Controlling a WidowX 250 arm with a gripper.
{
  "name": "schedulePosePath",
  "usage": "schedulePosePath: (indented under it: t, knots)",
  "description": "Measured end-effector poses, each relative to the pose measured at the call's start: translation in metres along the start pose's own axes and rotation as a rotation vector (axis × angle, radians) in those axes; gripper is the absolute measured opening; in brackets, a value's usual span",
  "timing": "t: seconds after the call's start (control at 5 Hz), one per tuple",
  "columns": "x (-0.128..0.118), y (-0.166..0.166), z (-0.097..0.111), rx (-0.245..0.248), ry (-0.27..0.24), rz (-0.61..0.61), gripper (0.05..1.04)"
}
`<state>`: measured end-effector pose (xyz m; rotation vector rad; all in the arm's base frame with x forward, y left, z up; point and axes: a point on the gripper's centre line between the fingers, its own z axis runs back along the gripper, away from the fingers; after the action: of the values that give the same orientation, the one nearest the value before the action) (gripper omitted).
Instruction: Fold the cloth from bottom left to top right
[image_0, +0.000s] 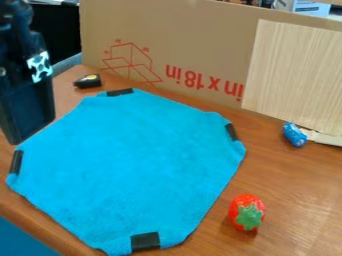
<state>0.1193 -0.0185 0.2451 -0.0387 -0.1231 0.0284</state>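
The black gripper (27, 112) hangs at the upper left, in front of the cloth's upper left edge as the camera sees it. Whether it touches the cloth I cannot tell. Bright blue, the cloth (133, 162) lies spread out over the left and middle of the wooden table. Its corners look blunt, each with a black strip: one at the top, one at the right, one at the bottom and one at the left. Slight ripples run along its border.
A red strawberry toy (246, 212) with a green top sits right of the cloth's lower part. Farther back at the right lies a small blue object (294, 135). A black and yellow item (87, 81) rests behind the cloth. Cardboard (200, 45) stands upright along the table's back.
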Motion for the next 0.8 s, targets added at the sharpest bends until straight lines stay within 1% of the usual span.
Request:
schedulePosePath:
  t: [0.2, 0.4, 0.6, 0.8]
  knots:
    - [-0.001, 0.0, -0.002, -0.004, 0.005, -0.008, 1.0]
    - [0.011, 0.049, -0.029, -0.055, 0.007, 0.105, 0.999]
    - [0.009, 0.099, -0.063, -0.099, -0.045, 0.291, 0.999]
    - [0.023, 0.148, -0.092, -0.09, -0.122, 0.419, 0.999]
